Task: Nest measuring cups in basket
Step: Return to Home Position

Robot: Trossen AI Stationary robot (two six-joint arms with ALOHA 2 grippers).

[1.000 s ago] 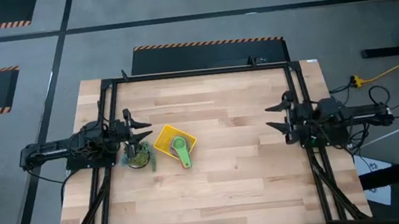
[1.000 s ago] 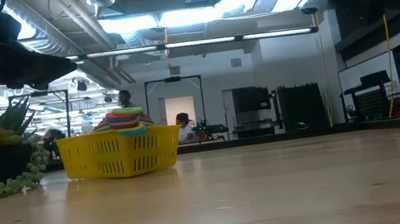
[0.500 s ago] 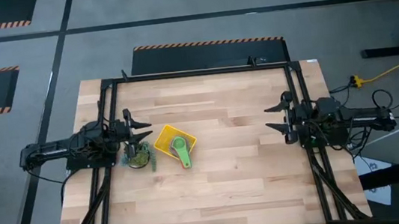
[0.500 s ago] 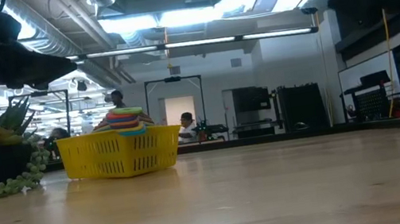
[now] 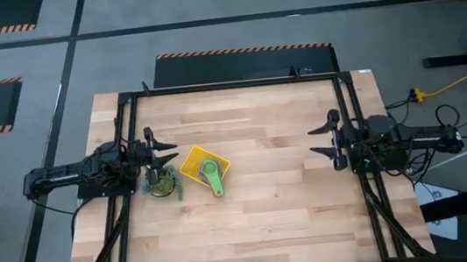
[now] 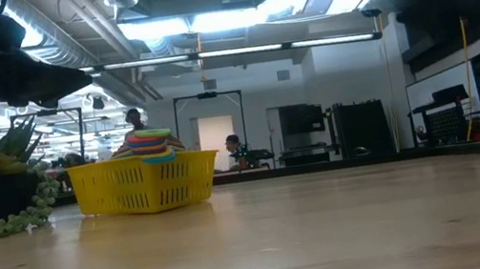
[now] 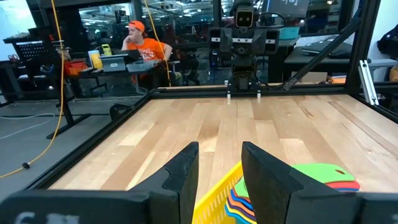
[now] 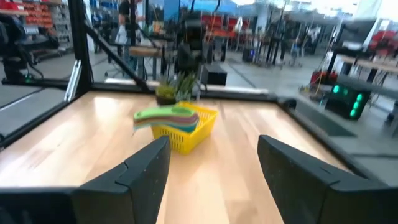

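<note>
The yellow basket stands on the table's left half, with the measuring cups stacked inside it. The green cup lies on top, its handle sticking out over the near wall. In the low view the cups rise above the basket. My left gripper hovers open just left of the basket, whose wall shows between its fingers. My right gripper is open near the table's right edge, far from the basket, and faces it.
A small potted green plant stands right beside the basket, on its left and below my left gripper. A black frame runs along the table's far, left and right edges. Bare wood spans the middle and near part. People sit beyond the table.
My right gripper has sunk a little lower, staying open. The basket, the cups and my left gripper have kept still.
</note>
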